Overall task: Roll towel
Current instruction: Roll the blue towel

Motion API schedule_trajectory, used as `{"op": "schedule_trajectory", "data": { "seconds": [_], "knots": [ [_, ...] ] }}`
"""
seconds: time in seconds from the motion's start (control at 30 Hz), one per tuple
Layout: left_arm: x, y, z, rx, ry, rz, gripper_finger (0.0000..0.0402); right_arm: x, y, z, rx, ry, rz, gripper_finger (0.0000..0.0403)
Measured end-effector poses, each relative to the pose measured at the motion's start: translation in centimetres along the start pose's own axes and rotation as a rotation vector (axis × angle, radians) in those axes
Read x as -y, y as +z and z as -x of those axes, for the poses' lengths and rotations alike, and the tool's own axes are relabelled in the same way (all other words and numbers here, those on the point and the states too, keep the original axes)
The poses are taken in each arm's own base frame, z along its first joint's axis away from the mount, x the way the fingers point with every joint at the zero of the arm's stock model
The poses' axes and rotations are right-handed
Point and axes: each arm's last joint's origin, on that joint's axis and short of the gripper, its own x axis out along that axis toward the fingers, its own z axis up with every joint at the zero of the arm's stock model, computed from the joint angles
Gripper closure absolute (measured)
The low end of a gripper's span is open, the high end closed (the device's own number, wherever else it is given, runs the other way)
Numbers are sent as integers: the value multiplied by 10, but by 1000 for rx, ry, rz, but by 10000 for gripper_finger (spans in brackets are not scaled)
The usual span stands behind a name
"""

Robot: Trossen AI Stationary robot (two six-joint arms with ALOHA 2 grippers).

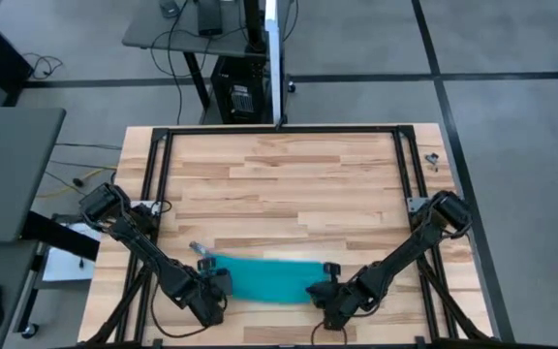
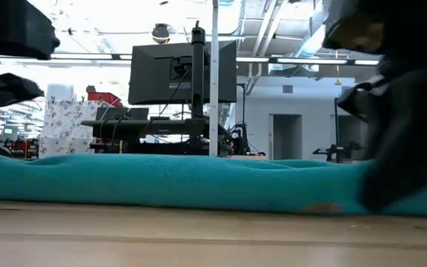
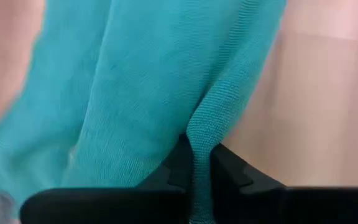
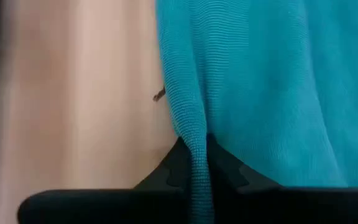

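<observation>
— Teal cloth is what we have in both claws. The towel (image 1: 269, 276) lies low in the high view, near the front edge of the wooden tabletop (image 1: 289, 184), and its long axis runs left to right across the frame.

— So one short end points at each arm?

— Yes. The left claw (image 1: 211, 288) sits at the towel's left end, in the lower left of centre, and the right claw (image 1: 329, 291) at its right end, lower right of centre. Neither arm is nearer; each has its own end.

— Are they clenched?

— Both are. In the left wrist view the left claw (image 3: 199, 165) has its two dark fingers pinched tight on a raised ridge of the towel (image 3: 154, 81). The right wrist view shows the same: the right claw (image 4: 194, 163) clamped on a fold of the towel (image 4: 266, 81) at the edge.

— And from table height?

— The towel (image 2: 176, 182) stretches as a low band across the whole low view, slightly humped, resting on the wood.

— Then what does the coming move turn on?

— We judge that the grasped edge is the one nearest the arms, with the rest of the cloth lying away from them, toward the upper part of the high view. A roll would turn that edge over along the long axis, both claws travelling together so the ends stay level.
</observation>
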Motion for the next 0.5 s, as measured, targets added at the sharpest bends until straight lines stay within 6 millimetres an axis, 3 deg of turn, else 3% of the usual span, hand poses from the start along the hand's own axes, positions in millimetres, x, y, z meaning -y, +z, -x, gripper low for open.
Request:
{"op": "schedule_trajectory", "data": {
  "seconds": [0.13,0.23,0.37,0.5],
  "knots": [
    [1,4,18,-78,-278,66,397,-7,10,17,-6,162,-48,396],
    [-7,4,25,-78,-431,149,398,-13,13,19,-26,277,-90,397],
    [-28,0,26,-66,-494,254,399,-13,18,20,-64,371,-120,399],
    [-51,-2,27,-48,-492,283,399,0,29,22,-77,380,-146,400]
  ]
}}
